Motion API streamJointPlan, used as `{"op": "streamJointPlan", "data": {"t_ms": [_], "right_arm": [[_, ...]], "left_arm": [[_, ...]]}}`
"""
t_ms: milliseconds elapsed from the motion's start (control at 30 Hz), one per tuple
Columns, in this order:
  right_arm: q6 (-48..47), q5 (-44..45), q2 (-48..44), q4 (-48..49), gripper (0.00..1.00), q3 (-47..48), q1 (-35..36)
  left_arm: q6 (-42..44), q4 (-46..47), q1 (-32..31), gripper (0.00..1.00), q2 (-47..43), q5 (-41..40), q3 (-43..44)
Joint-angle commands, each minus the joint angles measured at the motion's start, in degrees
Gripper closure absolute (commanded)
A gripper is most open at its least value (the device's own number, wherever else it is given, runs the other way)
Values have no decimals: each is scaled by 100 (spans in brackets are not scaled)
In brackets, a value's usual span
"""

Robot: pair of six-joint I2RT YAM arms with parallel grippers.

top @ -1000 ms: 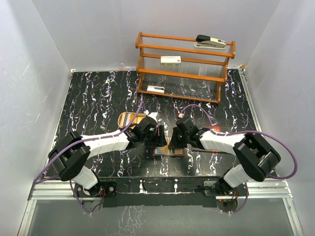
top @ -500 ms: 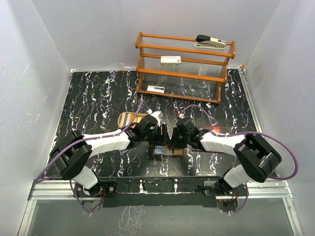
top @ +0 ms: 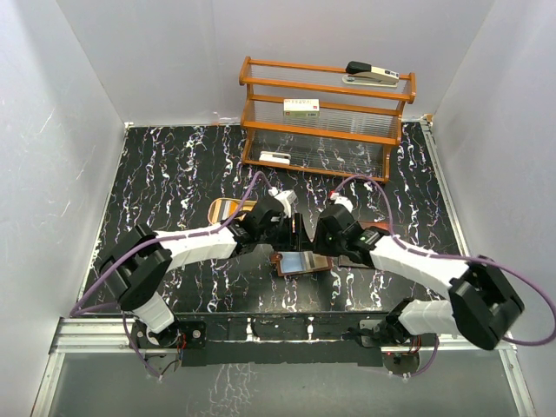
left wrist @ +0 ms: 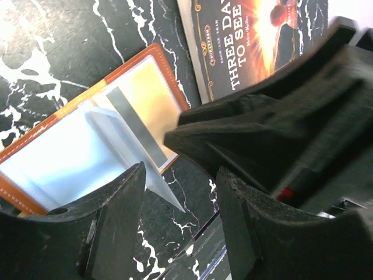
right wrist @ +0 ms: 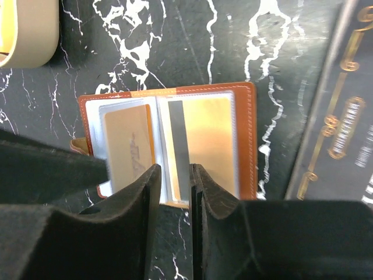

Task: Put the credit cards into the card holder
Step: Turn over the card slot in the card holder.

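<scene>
As laid open, count one holder point(right wrist: 247, 146); two cards point(right wrist: 127, 146) inside; left gripper point(left wrist: 180, 181) and right gripper point(right wrist: 175, 170) over it, both released.

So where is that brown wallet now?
Seen from above, the wallet lies open at the front centre of the table, a dark booklet on its right and a tan tray behind-left.
</scene>
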Motion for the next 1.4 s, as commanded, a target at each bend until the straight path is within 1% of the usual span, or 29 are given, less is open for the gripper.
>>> {"op": "streamJointPlan", "data": {"t_ms": [0, 100, 167, 300, 433, 500, 667, 733, 800, 900, 1067, 1167, 1300, 1367], "right_arm": [[-2, 1022, -843, -645, 75, 300, 3], [196, 1562, -1430, -1059, 72, 374, -1], [254, 1749, -1860, -1126, 70, 377, 3], [186, 1614, -2391, -1042, 67, 478, 4], [113, 1389, -2495, -1000, 66, 657, 5], [65, 1266, -2468, -921, 65, 711, 4], [75, 813, -2174, -617, 65, 763, 5], [141, 649, -2025, -480, 65, 779, 5], [210, 502, -1834, -323, 65, 808, 4], [262, 183, -1457, -110, 65, 928, 11], [309, -207, -775, 190, 60, 1240, 50], [306, -219, -285, 287, 58, 1527, 159], [273, -207, 340, 409, 57, 1982, 355], [240, -207, 680, 429, 56, 2276, 466]], "left_arm": [[-4, 496, -19, 50, 191, 412, 160], [59, 500, -18, 50, 336, 452, 292], [177, 381, -21, 50, 395, 424, 444], [512, -81, -22, 50, 394, 182, 731], [844, -594, -19, 49, 166, -227, 783], [1061, -948, -17, 47, -55, -603, 816], [1649, -2084, 107, 44, -431, -1634, 1026], [1877, -2631, 235, 44, -503, -1934, 1171], [2022, -2969, 424, 44, -611, -2134, 1241], [2170, -3211, 875, 44, -853, -2128, 1199], [2550, -3558, 1636, 44, -1086, -2122, 1179], [2719, -3711, 1997, 44, -1126, -2151, 1202], [2847, -3585, 2538, 44, -1248, -1888, 1059], [2929, -3571, 2684, 44, -1201, -1829, 1063]]}}
